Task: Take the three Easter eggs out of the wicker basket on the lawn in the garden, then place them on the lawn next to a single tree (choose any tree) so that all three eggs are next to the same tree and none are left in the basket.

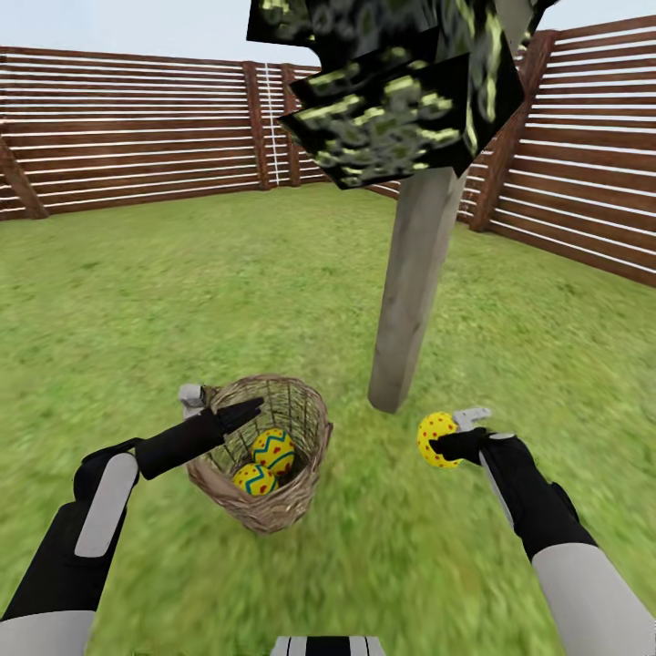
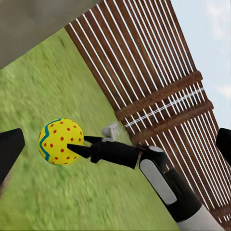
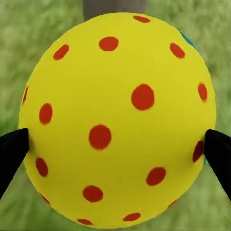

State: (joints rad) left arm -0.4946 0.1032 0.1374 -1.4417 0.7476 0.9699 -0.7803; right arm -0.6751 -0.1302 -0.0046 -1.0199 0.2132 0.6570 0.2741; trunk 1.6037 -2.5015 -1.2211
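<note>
Grippers nearest us: our right gripper (image 1: 446,446) is clenched on 1 Easter egg (image 1: 436,440), held above the lawn (image 1: 383,565); our left gripper (image 1: 223,412) sits at the wicker basket (image 1: 273,510) rim, jaw state unclear. 2 eggs (image 1: 266,460) remain inside. Just beyond stands the tree (image 1: 415,282) trunk, then the fence (image 1: 128,137). We judge the placing step underway: next, lower the egg beside the trunk and release.

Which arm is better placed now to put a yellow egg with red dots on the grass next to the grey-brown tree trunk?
The right. The right gripper already clamps one dotted yellow egg, near the base of the grey-brown trunk. The left gripper is at the brown wicker basket, where two eggs remain.
</note>
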